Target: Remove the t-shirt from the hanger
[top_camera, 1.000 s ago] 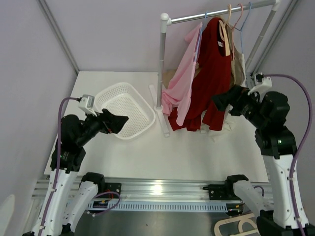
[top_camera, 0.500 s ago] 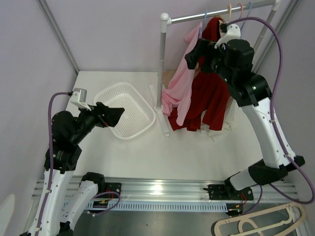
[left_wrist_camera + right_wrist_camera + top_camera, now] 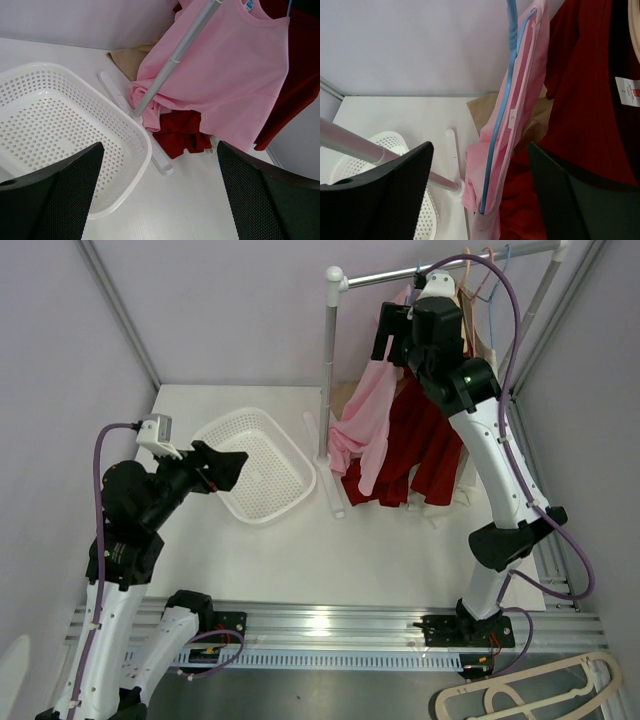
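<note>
Both jaws spread: right gripper (image 3: 480, 150) faces the pink t-shirt (image 3: 526, 85) on its blue hanger (image 3: 512, 30); left gripper (image 3: 160, 150) hovers near the basket (image 3: 60, 120).

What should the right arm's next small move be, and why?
Probably ease the right pincer forward and close on the pink t-shirt at its shoulder. The jaws are open, and the shirt hangs on the blue hanger ahead of them, not yet gripped.
</note>
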`<state>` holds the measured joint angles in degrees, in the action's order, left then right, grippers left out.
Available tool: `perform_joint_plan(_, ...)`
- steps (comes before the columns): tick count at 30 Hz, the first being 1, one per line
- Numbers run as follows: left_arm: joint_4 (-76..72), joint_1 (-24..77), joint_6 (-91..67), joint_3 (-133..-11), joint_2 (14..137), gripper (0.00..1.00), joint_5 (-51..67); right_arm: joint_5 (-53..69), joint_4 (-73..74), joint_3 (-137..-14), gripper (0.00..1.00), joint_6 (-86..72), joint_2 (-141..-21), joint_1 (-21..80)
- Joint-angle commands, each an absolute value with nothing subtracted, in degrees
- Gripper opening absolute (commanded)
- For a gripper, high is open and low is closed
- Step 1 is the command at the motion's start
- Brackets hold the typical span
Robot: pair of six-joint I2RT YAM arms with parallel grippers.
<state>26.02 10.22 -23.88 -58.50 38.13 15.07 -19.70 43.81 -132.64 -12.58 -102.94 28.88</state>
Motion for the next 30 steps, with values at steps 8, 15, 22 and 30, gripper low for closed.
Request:
perform_joint_plan(8, 26.1, 10.7, -21.9, -59.8, 37.6, 0.99, 13.7, -24.1, 41.6, -135.6, 0.56, -10.4, -104.1, 28.9)
perform_joint_plan(15, 25.8, 10.7, -21.8, -58.3, 37.2, 1.0, 14.3, -26.1, 39.8, -134.7, 0.41, -8.4, -104.8, 29.2)
perform_joint_plan(22, 25.8, 10.7, -21.4, -57.9, 36.8, 1.0, 14.1, -26.4, 37.9, -134.3, 0.08, -8.0, -105.4, 29.1)
perform_joint_plan(30, 25.7, 10.7, -21.5, -57.8, 37.3, 1.0, 14.3, -26.0, 36.7, -134.7, 0.0, -7.0, -105.4, 29.3)
